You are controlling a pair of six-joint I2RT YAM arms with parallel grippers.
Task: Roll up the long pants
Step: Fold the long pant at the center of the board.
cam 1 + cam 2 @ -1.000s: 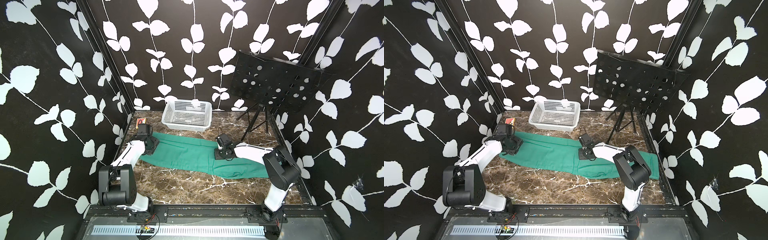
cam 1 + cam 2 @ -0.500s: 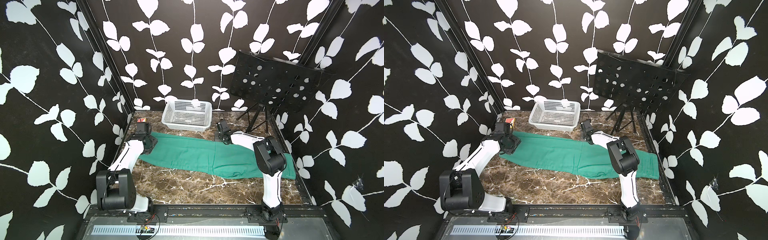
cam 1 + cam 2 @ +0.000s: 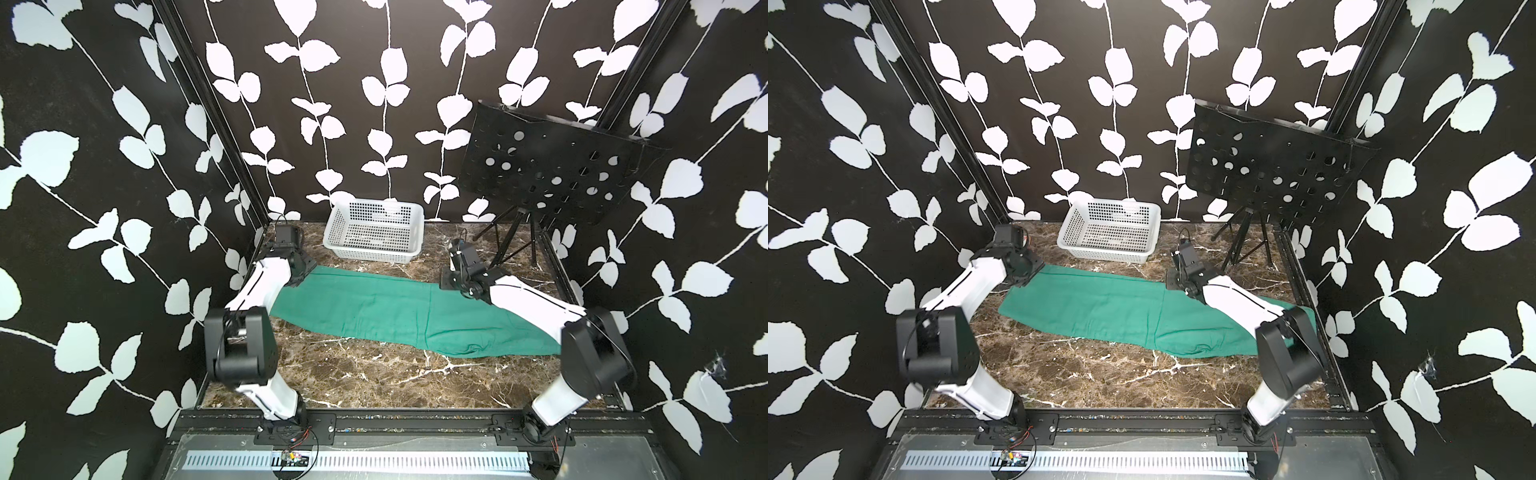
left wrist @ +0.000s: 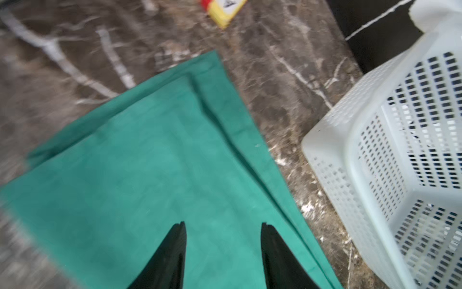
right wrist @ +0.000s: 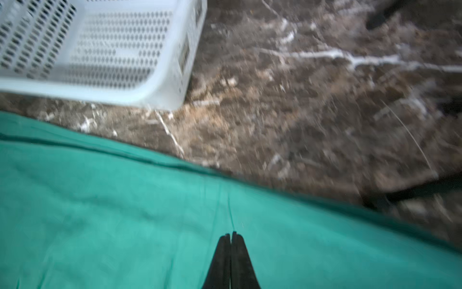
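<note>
The long pants point(image 3: 374, 307) point(image 3: 1100, 303) lie flat on the marble table, a teal-green strip running from the back left to the front right. My left gripper point(image 3: 300, 274) point(image 3: 1026, 275) hovers over their left end. In the left wrist view its jaws point(image 4: 222, 225) stand open over the cloth point(image 4: 137, 162) with nothing between them. My right gripper point(image 3: 448, 284) point(image 3: 1172, 283) is at the far edge of the pants near their middle. In the right wrist view it point(image 5: 230, 235) is shut, tips over a seam in the cloth point(image 5: 125, 225), with nothing visible between the fingers.
A white plastic basket point(image 3: 374, 232) point(image 4: 375, 150) point(image 5: 100, 50) stands at the back, just beyond the pants. A black perforated music stand point(image 3: 548, 174) on tripod legs point(image 3: 511, 237) fills the back right corner. A small yellow and red box point(image 4: 225, 10) lies beyond the pants' left end.
My right gripper left the middle of the pants, swung toward the back of the table, then came back to their far edge. My left gripper shifted slightly toward the back.
</note>
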